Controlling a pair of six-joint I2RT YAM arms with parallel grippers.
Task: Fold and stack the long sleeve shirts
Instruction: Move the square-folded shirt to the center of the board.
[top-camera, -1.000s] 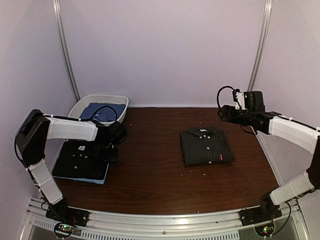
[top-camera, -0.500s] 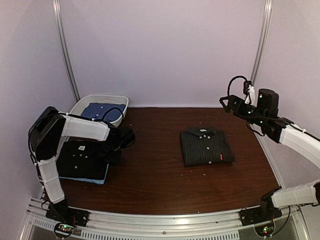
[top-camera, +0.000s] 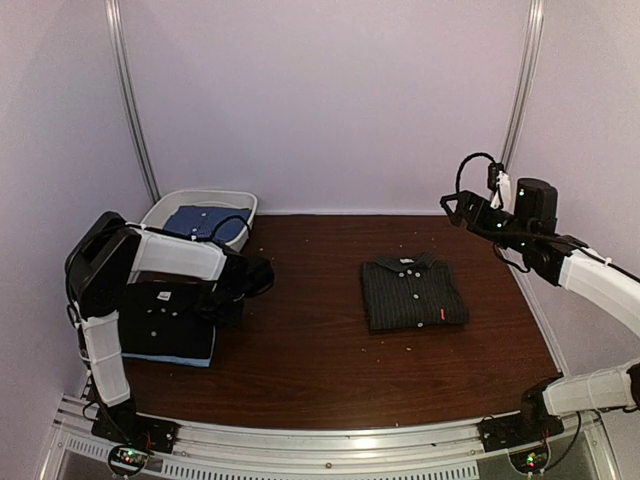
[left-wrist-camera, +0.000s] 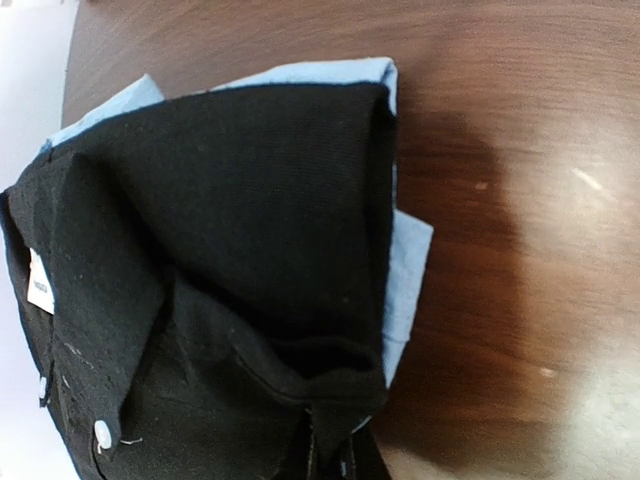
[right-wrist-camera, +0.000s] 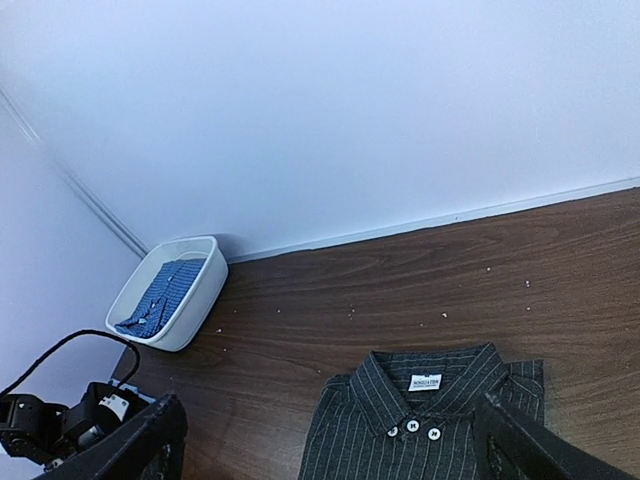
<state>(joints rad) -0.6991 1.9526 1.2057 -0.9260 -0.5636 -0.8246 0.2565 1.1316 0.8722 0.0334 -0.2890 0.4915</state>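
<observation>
I've got the left arm bent low, left end effector (top-camera: 226, 304) clenched on the black shirt (top-camera: 160, 322); right end effector (top-camera: 453, 205) raised, released. The tub (top-camera: 160, 212) holds a blue shirt (top-camera: 200, 222).

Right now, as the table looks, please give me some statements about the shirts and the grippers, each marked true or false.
1. The pinstriped shirt lies folded on the table, and no arm touches it. True.
2. The black shirt lies on a light blue shirt. True.
3. The white tub is empty. False: a blue shirt lies in it.
4. The right gripper is shut. False: its fingers stand wide apart, high above the table.
</observation>
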